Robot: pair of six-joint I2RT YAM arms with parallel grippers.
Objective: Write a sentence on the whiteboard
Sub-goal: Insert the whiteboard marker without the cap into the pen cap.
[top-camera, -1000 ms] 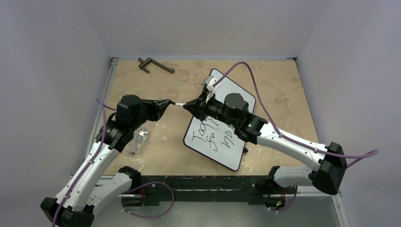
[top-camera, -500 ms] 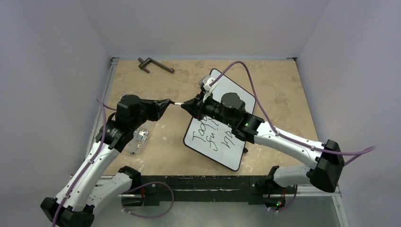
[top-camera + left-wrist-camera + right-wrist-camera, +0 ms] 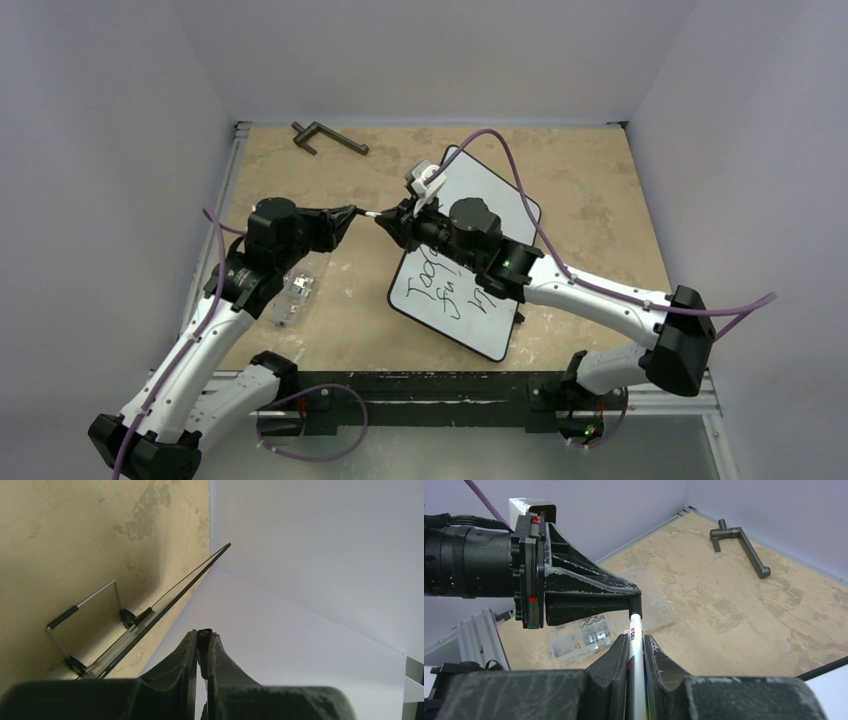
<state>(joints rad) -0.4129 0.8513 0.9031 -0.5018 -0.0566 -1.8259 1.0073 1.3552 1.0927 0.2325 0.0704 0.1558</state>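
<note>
Sentence (image 3: 447,290) seen in slanted lines on near part of whiteboard (image 3: 492,180). Board lies on desk (image 3: 600,170), middle hidden by right arm.

Just left of board's far corner, marker (image 3: 371,213) is held at both ends. Right end effector (image 3: 386,219) is narrow, clamped on barrel. Left end effector (image 3: 352,213) is narrow, pinched on marker's end.

Right arm was shifted left within last second. Gap between end effectors is reduced and less marker is exposed. Capping is judged in progress, writing finished or paused.
</note>
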